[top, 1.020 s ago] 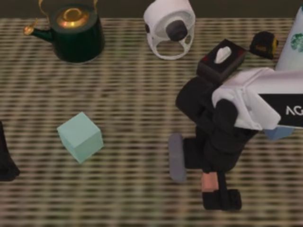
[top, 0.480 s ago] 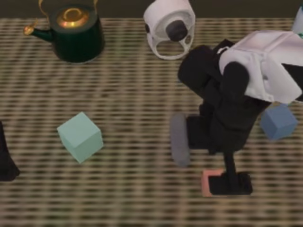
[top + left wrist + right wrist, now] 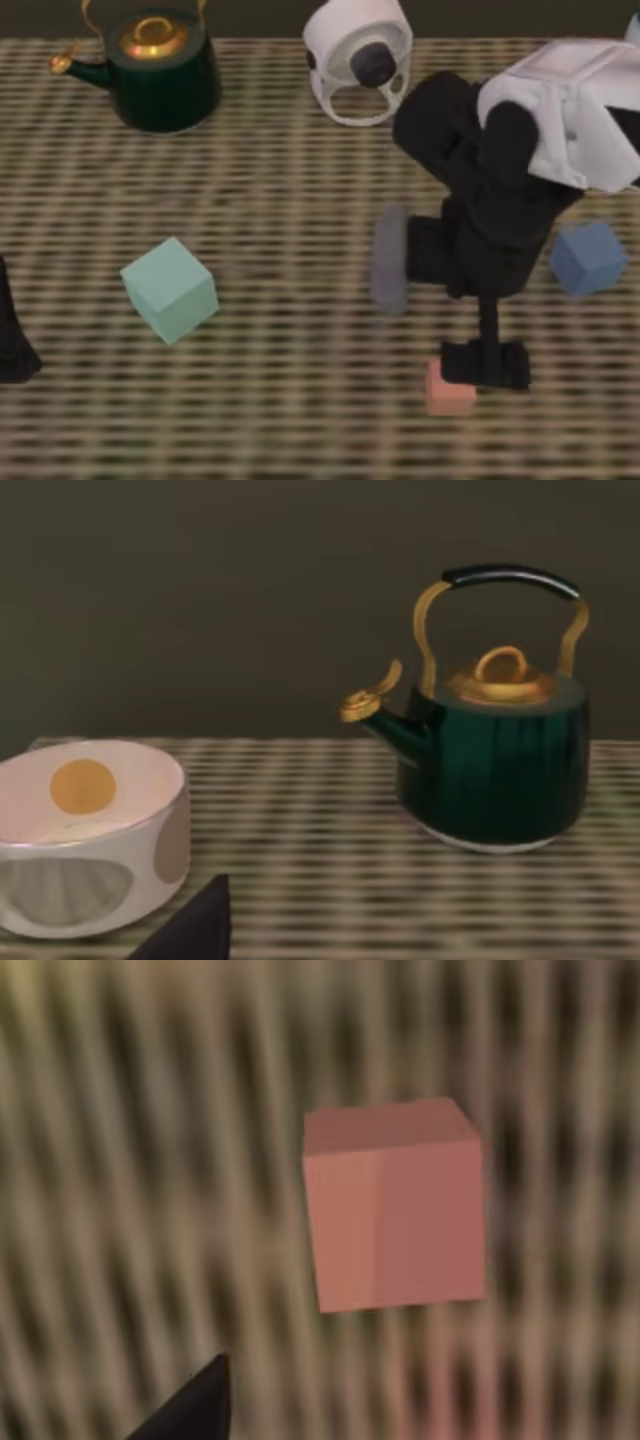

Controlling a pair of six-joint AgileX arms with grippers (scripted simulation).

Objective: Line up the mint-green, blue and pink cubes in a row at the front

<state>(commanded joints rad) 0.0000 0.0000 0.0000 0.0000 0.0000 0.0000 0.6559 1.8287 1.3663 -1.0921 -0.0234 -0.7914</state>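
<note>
Right arm lifted, pink cube [image 3: 447,392] freed

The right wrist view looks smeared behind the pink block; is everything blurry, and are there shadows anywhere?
Right wrist view: the pink cube is fairly crisp, the woven mat behind it smeared. Left wrist view: the teapot shows glossy highlights against a dark backdrop. Top view: no clear cast shadows.

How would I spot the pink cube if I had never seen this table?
Start at the dark green kettle at the back left of the woven table, then cross to the front right, under the black right end effector. The pink cube sits there on the mat. It is the smallest cube, salmon-coloured, unlike the larger mint cube and blue cube.
</note>
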